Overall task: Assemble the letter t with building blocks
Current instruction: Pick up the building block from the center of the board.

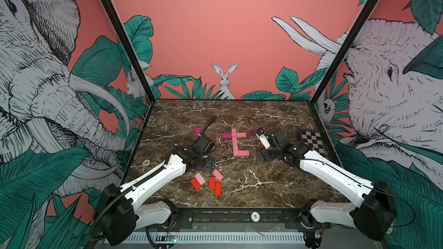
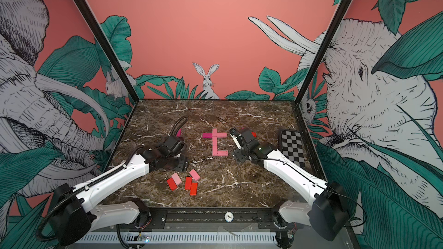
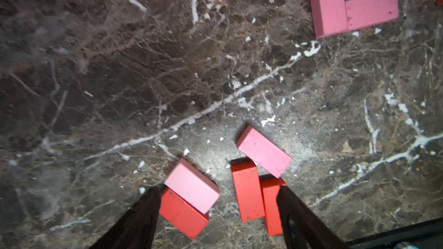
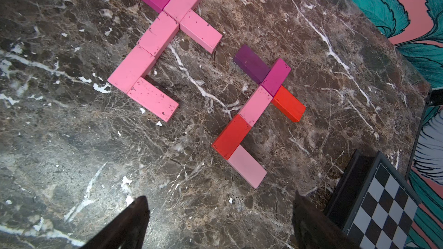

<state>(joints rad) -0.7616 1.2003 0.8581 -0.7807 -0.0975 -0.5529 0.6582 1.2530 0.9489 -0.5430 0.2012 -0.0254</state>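
Left end effector, jaws apart and empty, hangs above loose blocks; we judge it poised to select one.

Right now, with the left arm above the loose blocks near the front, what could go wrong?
The pale pink block lies right against a red block, so the open left end effector closing on one may drag both.
The pink block touches two red blocks; lifting any may nudge the rest.
The right end effector hovers near the mixed-colour t; a low sweep might scatter it.
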